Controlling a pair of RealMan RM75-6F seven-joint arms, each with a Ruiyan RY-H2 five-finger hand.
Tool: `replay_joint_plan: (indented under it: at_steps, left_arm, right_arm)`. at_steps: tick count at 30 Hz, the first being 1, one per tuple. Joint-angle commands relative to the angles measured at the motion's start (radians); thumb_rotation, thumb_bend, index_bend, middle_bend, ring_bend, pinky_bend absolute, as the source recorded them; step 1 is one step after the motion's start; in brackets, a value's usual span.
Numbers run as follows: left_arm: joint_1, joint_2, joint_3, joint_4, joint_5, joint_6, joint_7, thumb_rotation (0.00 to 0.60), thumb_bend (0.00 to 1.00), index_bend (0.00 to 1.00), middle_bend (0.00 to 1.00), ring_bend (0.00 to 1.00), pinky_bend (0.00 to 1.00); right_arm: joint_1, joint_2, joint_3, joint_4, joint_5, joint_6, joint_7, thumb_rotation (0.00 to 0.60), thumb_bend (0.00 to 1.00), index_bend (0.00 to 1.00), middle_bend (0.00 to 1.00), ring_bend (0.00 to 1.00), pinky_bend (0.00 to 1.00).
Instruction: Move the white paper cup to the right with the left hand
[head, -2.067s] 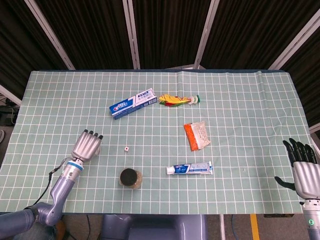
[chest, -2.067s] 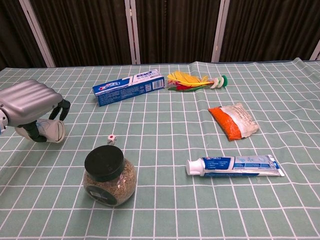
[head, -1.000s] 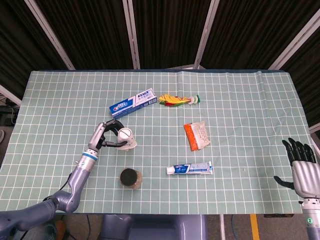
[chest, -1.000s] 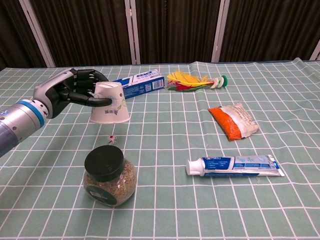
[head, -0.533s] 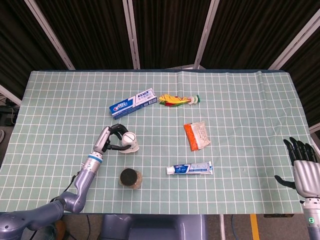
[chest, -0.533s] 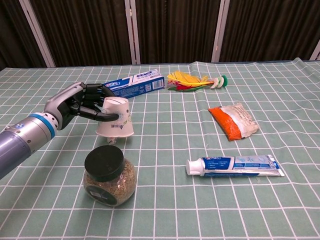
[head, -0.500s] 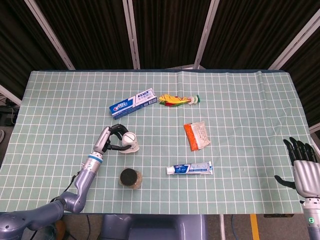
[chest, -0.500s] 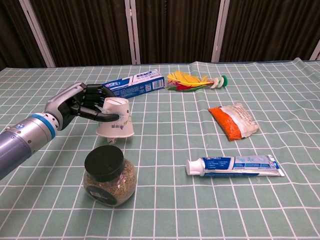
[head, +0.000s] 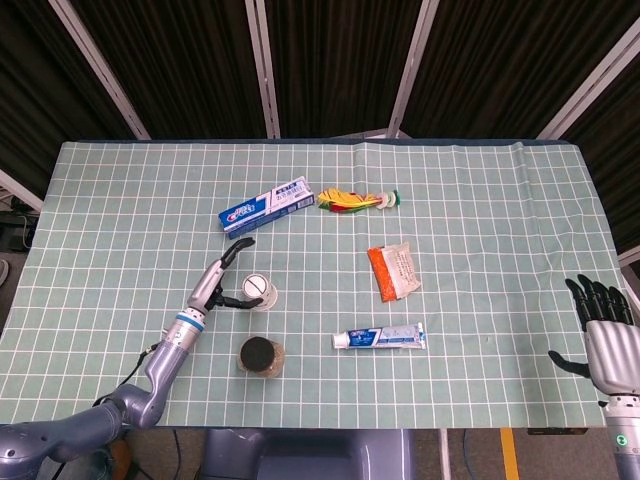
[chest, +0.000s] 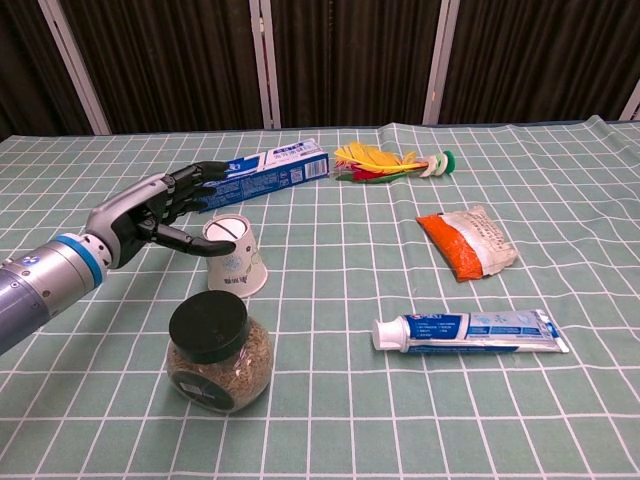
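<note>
The white paper cup (head: 256, 292) (chest: 234, 256) stands upside down on the checked cloth, just behind the jar. My left hand (head: 218, 281) (chest: 160, 210) is beside it on its left, fingers spread and stretched out; the thumb tip lies close to the cup's top, and I cannot tell if it touches. It holds nothing. My right hand (head: 604, 336) hangs off the table's right front corner, fingers apart and empty; only the head view shows it.
A black-lidded jar of grain (head: 260, 355) (chest: 217, 350) stands right in front of the cup. A toothpaste tube (head: 380, 338) (chest: 468, 329), an orange packet (head: 391, 271), a toothpaste box (head: 266, 206) and a coloured feather toy (head: 358, 200) lie further right and behind.
My left hand carried the cup rightward from the left side, set it down behind the jar, then opened its fingers and let go. The small die is now hidden. Right hand unchanged.
</note>
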Motion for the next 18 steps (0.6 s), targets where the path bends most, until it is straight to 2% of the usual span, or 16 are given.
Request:
replay_joint_plan:
  at_steps: [1, 5, 6, 9, 15, 18]
  left_arm:
    - [0.013, 0.019, 0.006, -0.021, 0.013, 0.028, -0.006, 0.600, 0.00, 0.05, 0.00, 0.00, 0.00]
    - [0.046, 0.085, 0.009, -0.088, 0.050, 0.127, 0.014, 0.600, 0.00, 0.05, 0.00, 0.00, 0.00]
    - [0.064, 0.121, 0.012, -0.115, 0.074, 0.186, 0.042, 0.600, 0.00, 0.05, 0.00, 0.00, 0.00]
    - [0.099, 0.208, 0.024, -0.190, 0.109, 0.270, 0.145, 0.600, 0.00, 0.05, 0.00, 0.00, 0.00]
    - [0.187, 0.445, 0.096, -0.381, 0.135, 0.324, 0.531, 0.600, 0.00, 0.00, 0.00, 0.00, 0.00]
    - [0.231, 0.515, 0.119, -0.466, 0.107, 0.336, 0.692, 0.600, 0.00, 0.00, 0.00, 0.00, 0.00]
  right_arm:
    - [0.000, 0.000, -0.001, -0.001, -0.003, 0.001, -0.002, 0.600, 0.00, 0.01, 0.00, 0.00, 0.00]
    - [-0.002, 0.000, -0.006, -0.007, -0.017, 0.007, -0.003, 0.600, 0.00, 0.01, 0.00, 0.00, 0.00]
    - [-0.003, 0.001, -0.008, -0.009, -0.022, 0.011, -0.003, 0.600, 0.00, 0.01, 0.00, 0.00, 0.00]
    - [-0.004, 0.003, -0.011, -0.013, -0.033, 0.015, -0.002, 0.600, 0.00, 0.01, 0.00, 0.00, 0.00]
    - [-0.005, 0.008, -0.017, -0.028, -0.054, 0.024, 0.002, 0.600, 0.00, 0.01, 0.00, 0.00, 0.00]
    - [-0.005, 0.011, -0.016, -0.036, -0.057, 0.027, 0.004, 0.600, 0.00, 0.01, 0.00, 0.00, 0.00]
